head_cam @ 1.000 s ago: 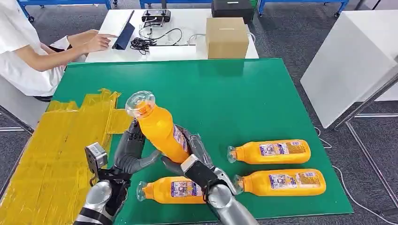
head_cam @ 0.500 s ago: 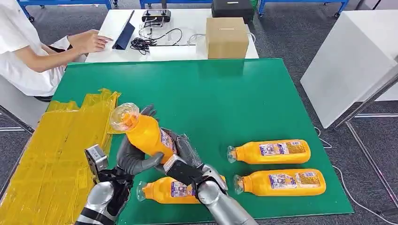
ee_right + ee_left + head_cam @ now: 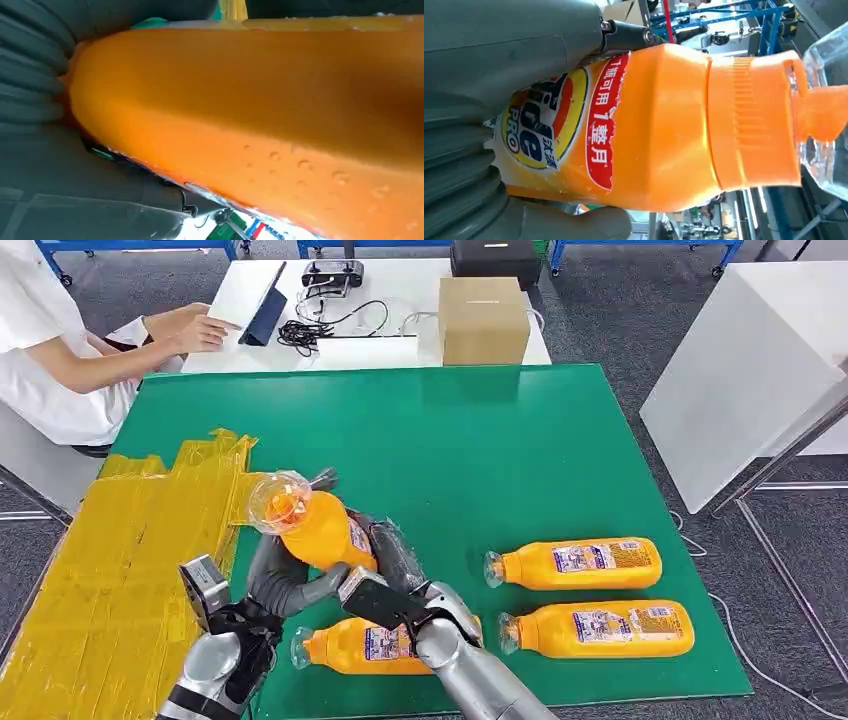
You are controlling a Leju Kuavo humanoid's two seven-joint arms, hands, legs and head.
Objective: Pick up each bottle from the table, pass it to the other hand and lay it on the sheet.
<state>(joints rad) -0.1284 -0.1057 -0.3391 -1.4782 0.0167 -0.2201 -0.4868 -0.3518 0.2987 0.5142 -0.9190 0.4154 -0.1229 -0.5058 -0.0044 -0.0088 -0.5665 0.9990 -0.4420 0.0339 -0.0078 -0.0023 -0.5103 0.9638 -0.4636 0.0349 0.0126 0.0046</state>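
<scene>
Both hands, left hand (image 3: 285, 575) and right hand (image 3: 385, 570), grip the bottle (image 3: 315, 525) (tilted).

The head camera is looking forward and down from high on the body, taking in the whole green table (image 3: 560, 440), with both arms entering at the lower middle of the frame. Each wrist camera is sitting very close behind its own hand, pressed up against the orange bottle (image 3: 664, 130), which all three views are sharing, turned sideways in the wrist frames.
</scene>
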